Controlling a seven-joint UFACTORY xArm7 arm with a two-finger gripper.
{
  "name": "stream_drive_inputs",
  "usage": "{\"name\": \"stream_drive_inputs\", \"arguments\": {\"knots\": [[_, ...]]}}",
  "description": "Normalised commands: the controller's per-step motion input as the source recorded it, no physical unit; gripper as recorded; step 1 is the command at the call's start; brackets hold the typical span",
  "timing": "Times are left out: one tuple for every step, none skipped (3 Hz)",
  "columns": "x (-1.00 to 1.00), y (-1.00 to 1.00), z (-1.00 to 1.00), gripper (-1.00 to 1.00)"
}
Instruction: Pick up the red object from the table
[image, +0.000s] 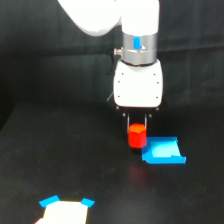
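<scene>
The red object (136, 137), a small red-orange block, sits between my two dark fingers (128, 121) below the white gripper body. My gripper (137, 128) is shut on its upper part. The block hangs upright, with its lower end just left of a flat bright blue patch (163, 151) on the black table (60, 150). A faint red glow shows on the table below the block, so it seems to be a little above the surface. The fingertips are partly hidden by the block.
A pale flat sheet with bright blue tape at its corners (65, 210) lies at the bottom left edge of the exterior view. The white arm (125, 20) comes down from the top. The backdrop is as black as the table.
</scene>
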Motion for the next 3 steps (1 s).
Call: {"name": "stream_drive_inputs", "arguments": {"knots": [[-0.47,-1.00,1.00,-1.00],[-0.21,-1.00,1.00,-0.98],[-0.74,-0.87,1.00,-0.29]]}}
